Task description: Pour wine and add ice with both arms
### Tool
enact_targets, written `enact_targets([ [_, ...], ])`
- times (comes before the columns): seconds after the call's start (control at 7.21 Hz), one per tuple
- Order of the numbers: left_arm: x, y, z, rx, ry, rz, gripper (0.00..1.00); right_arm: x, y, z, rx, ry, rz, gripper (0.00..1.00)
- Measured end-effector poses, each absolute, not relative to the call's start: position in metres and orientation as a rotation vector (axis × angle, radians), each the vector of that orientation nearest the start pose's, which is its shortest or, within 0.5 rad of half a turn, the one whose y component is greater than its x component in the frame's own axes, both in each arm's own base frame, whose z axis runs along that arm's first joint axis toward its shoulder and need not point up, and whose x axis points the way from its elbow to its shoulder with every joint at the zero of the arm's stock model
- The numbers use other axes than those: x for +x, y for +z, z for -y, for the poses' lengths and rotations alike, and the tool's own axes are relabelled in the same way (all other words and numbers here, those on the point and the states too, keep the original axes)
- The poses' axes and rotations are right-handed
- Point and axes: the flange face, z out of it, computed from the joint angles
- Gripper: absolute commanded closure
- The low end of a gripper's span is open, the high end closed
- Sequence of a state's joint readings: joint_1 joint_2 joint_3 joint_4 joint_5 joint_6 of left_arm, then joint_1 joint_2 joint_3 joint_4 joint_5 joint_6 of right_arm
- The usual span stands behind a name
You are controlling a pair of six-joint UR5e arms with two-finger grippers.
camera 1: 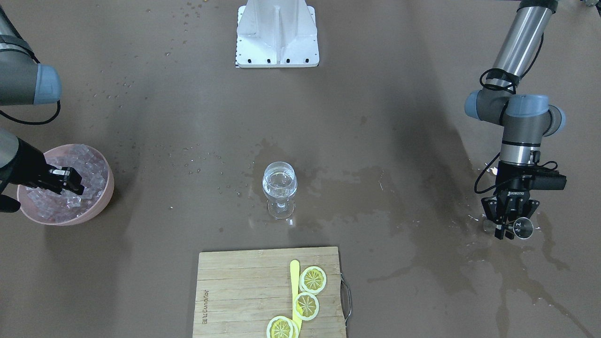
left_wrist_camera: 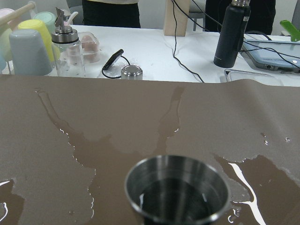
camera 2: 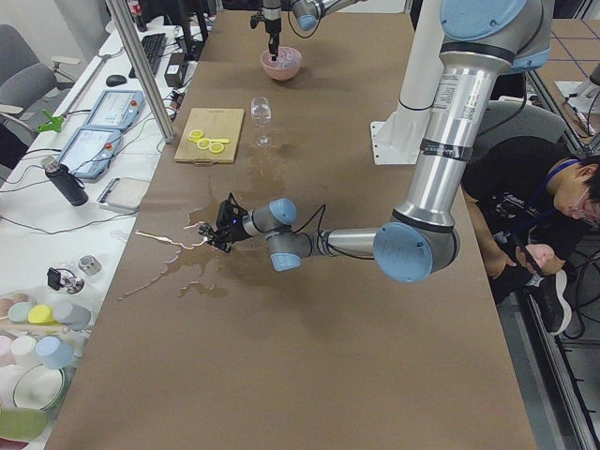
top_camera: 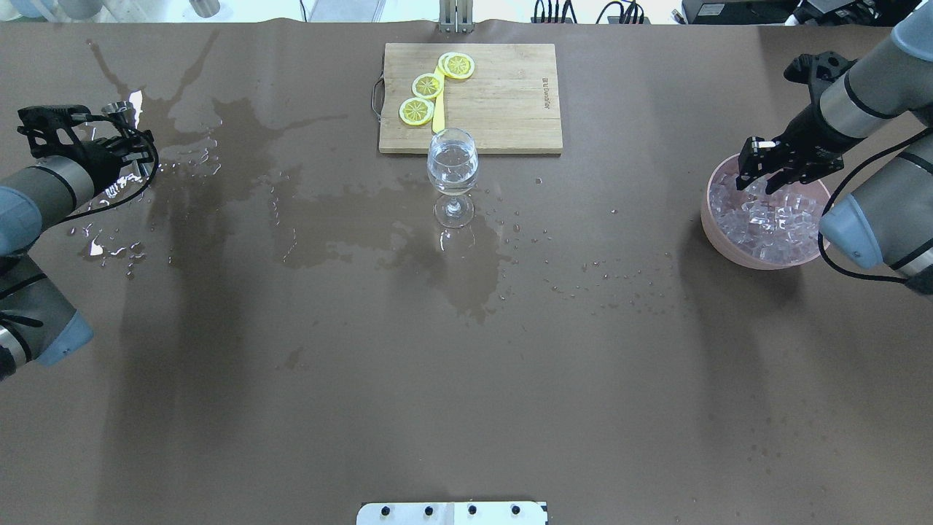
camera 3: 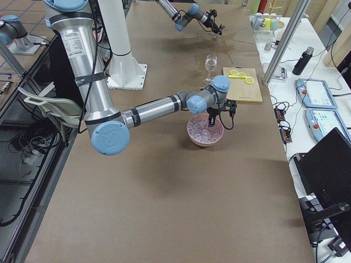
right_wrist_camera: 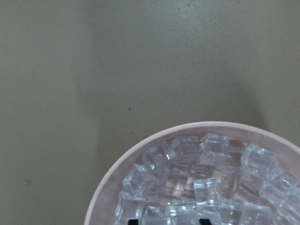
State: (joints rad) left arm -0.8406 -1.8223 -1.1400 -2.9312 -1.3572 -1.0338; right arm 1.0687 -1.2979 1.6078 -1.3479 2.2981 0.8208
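A stemmed wine glass stands mid-table and holds a small measure of clear wine. My right gripper reaches down into a pink bowl heaped with ice cubes. Its jaws are apart just above the cubes, with both black fingertips at the bottom edge of its wrist view. My left gripper hangs low over the wet table end. Its jaws look spread at a small steel measuring cup. The cup stands upright with a little liquid in it.
A wooden cutting board with lemon slices and a yellow knife lies near the glass. Dark wet spill patches spread around the left gripper and the glass. A white metal bracket stands at the robot's side.
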Motion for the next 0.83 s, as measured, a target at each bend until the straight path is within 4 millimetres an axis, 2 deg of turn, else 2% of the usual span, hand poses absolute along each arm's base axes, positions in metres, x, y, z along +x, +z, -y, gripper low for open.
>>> enact_targets([
  [0.14,0.2978,0.5882,0.5648,0.901,-0.397,-0.796,0.7,-0.2354,0.4656,0.5687,-0.034,0.105,0.871,0.83],
  [0.42,0.297,0.5865,0.5649,0.903,-0.409,-0.806,0.7,-0.2354,0.4659,0.5687,-0.035,0.105,0.871,0.69],
  [0.69,0.2962,0.5842,0.5651,0.907,-0.415,-0.814,0.7,-0.2353,0.4667,0.5685,-0.036,0.106,0.87,0.67],
  [0.83,0.2942,0.5816,0.5652,0.921,-0.421,-0.822,0.7,-0.2352,0.4665,0.5684,-0.035,0.105,0.871,0.62],
])
